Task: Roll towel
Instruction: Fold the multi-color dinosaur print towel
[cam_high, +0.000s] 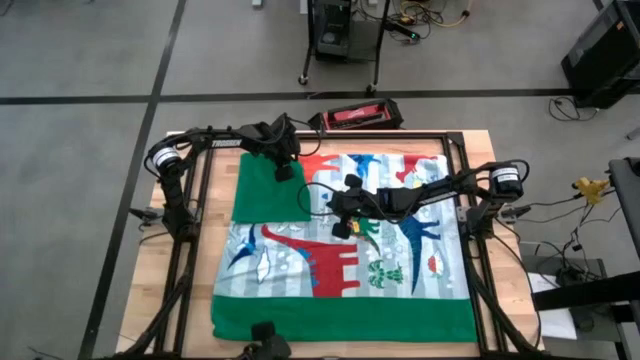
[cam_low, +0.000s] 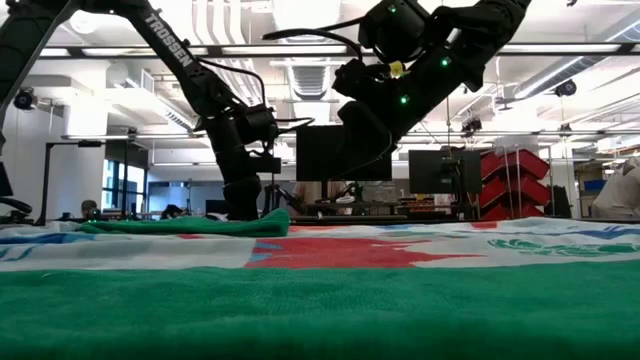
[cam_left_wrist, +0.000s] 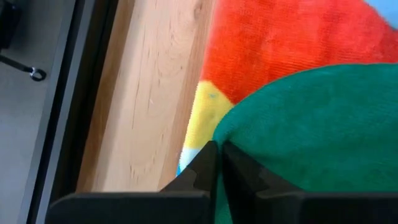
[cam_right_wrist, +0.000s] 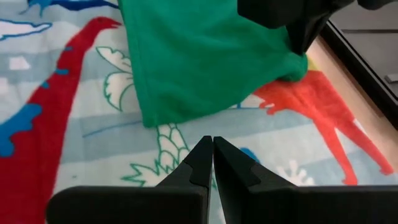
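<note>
The large soft dinosaur-printed towel (cam_high: 345, 250) with its green border is spread across the wooden table (cam_high: 160, 300), one far corner folded over so the solid green back faces up. That folded corner is pinched by the left gripper (cam_high: 284, 170), fingers closed on the cloth at the far edge. The right gripper (cam_high: 342, 226) is held above the towel's middle, fingers pressed together, empty.

text: "TROSSEN" in white capitals | on: upper link of the dark jointed robot arm (cam_low: 165, 45) reaching in from the far side of the table, seen in the low view | other readable text: "TROSSEN" again on the left arm in the high view – no other labels, numbers or signs legible in the other views
</note>
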